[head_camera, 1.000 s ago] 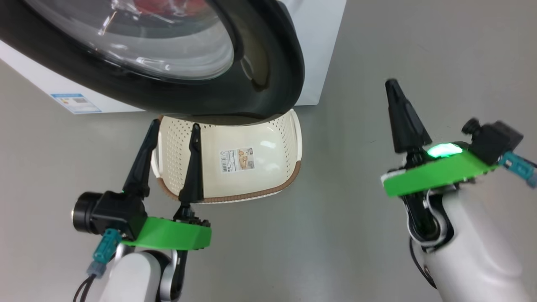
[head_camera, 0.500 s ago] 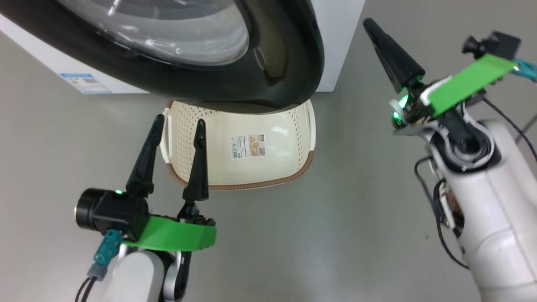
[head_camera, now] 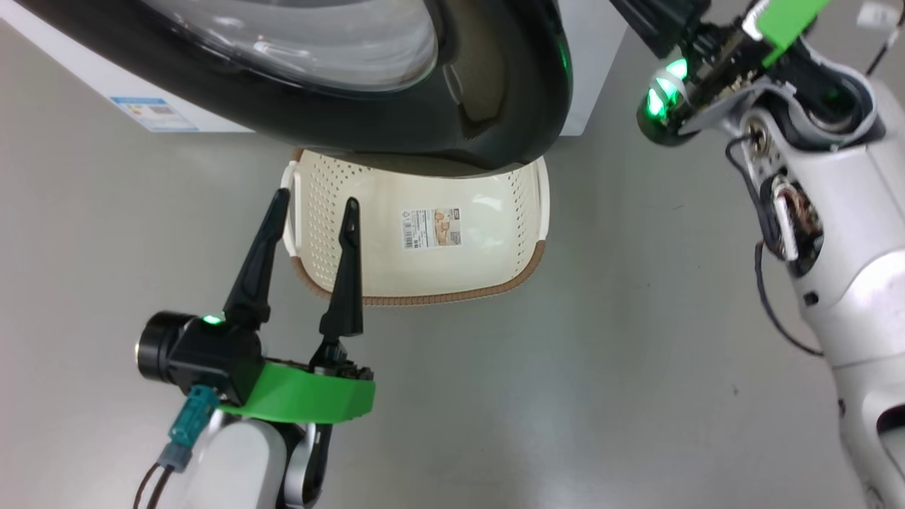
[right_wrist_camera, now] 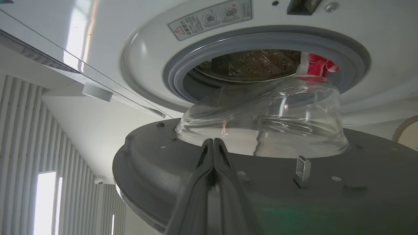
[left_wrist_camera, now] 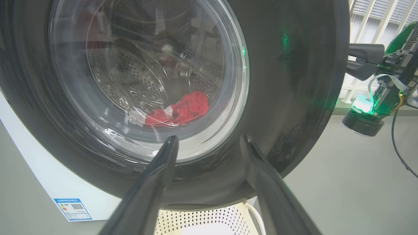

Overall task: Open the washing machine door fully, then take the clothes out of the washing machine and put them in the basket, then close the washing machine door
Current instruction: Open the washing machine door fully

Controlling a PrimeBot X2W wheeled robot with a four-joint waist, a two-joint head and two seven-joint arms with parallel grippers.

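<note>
The washing machine door (head_camera: pixel 495 106), black-rimmed with a bulging glass bowl (right_wrist_camera: pixel 261 124), stands partly open from the white washing machine (right_wrist_camera: pixel 137 65). Red clothes (left_wrist_camera: pixel 183 111) lie in the steel drum, seen through the glass and past the grey gasket (right_wrist_camera: pixel 318 65). The cream basket (head_camera: pixel 424 268) sits on the floor under the door's lower rim. My left gripper (head_camera: pixel 311 205) hangs open over the basket's left end, holding nothing. My right gripper (right_wrist_camera: pixel 214 143) is shut and empty, raised beside the door's free edge, its tips pointing across the door's grey inner face (right_wrist_camera: pixel 294 202).
Grey floor (head_camera: pixel 565 396) spreads around the basket and to the right. A blue label (head_camera: pixel 152 113) marks the washer's lower front. The right forearm (head_camera: pixel 848 233) fills the right side of the head view. A slatted wall (right_wrist_camera: pixel 32 130) stands behind the washer.
My right arm has swung up and toward the door's right edge, its gripper staying shut. The head camera shifted, sliding the scene up and right. The left gripper stays open.
</note>
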